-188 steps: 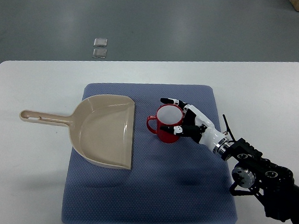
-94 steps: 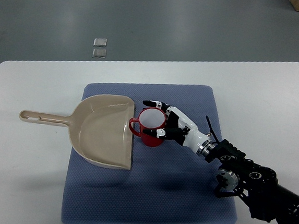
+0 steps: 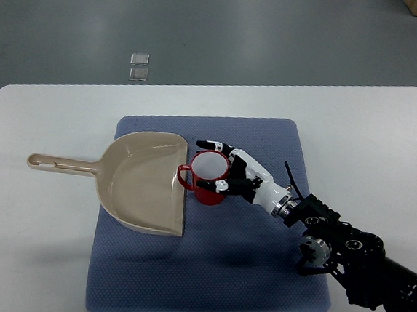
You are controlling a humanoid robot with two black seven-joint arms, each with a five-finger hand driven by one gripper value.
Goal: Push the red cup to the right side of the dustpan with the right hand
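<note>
A red cup (image 3: 207, 180) with a white inside stands upright on the blue mat (image 3: 205, 272), right at the open right edge of the beige dustpan (image 3: 144, 183). The cup's handle points left and touches the dustpan's edge. My right hand (image 3: 225, 171) comes in from the lower right and rests against the cup's right side. Its fingers (image 3: 213, 146) are spread around the back and front of the cup, cradling it without a closed grasp.
The dustpan's handle (image 3: 58, 162) reaches left onto the white table (image 3: 25, 242). Two small grey squares (image 3: 139, 65) lie on the floor beyond the table's far edge. The mat has bare room to the right and in front of the cup.
My right hand has pushed the red cup leftward across the mat until its handle meets the dustpan's right edge. The dustpan has stayed in place.
</note>
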